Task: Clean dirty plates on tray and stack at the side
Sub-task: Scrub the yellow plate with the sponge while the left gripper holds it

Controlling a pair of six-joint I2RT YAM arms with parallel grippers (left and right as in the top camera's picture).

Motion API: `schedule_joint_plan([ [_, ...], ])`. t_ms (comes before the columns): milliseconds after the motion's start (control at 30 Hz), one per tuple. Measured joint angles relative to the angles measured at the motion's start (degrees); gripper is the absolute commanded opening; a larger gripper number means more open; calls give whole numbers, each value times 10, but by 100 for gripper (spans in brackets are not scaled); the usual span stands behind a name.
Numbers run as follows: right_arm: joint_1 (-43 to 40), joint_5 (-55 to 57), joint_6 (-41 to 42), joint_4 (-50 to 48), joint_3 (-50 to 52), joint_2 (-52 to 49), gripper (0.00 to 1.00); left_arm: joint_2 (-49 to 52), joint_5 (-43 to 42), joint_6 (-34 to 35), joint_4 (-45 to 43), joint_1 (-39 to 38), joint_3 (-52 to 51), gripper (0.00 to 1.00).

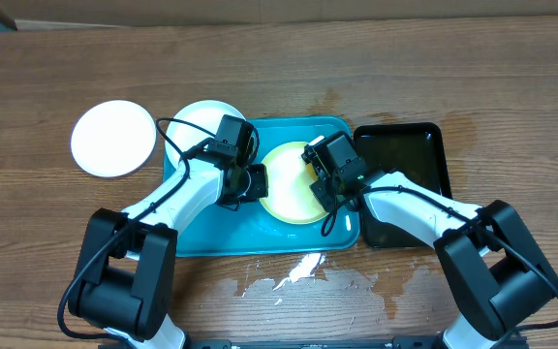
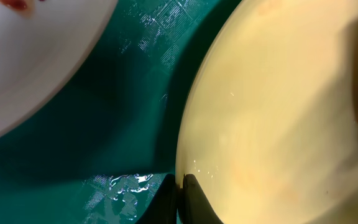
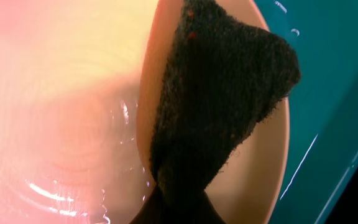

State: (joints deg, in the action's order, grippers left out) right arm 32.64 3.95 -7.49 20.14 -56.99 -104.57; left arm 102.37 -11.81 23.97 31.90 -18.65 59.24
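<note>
The pale yellow-green plate [image 1: 289,189] lies on the turquoise tray [image 1: 221,233]. My left gripper [image 1: 259,182] is shut on its left rim, and the jaws [image 2: 180,194] pinch the plate's edge [image 2: 278,106]. My right gripper [image 1: 318,182] is shut on a dark scrub sponge [image 3: 219,93] pressed onto the wet plate [image 3: 55,124]; its fingertips [image 3: 179,208] are hidden behind the sponge. A white plate [image 1: 201,118] with a red smear [image 2: 30,56] sits at the tray's back left corner. Another white plate [image 1: 114,138] lies on the table to the left.
A black rectangular tray [image 1: 405,170] sits right of the turquoise tray. Water is spilled on the wooden table in front of the tray. Water drops lie on the tray floor [image 2: 129,183].
</note>
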Motion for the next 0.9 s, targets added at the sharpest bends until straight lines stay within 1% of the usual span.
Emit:
schedule_joint_plan([
  [533,-4,-6,-28,-116,-3,-39,4,0,0,-2,0,0,0,4],
  [900,-4,-8,-31,-160,-2,-51,4,0,0,-2,0,0,0,4],
])
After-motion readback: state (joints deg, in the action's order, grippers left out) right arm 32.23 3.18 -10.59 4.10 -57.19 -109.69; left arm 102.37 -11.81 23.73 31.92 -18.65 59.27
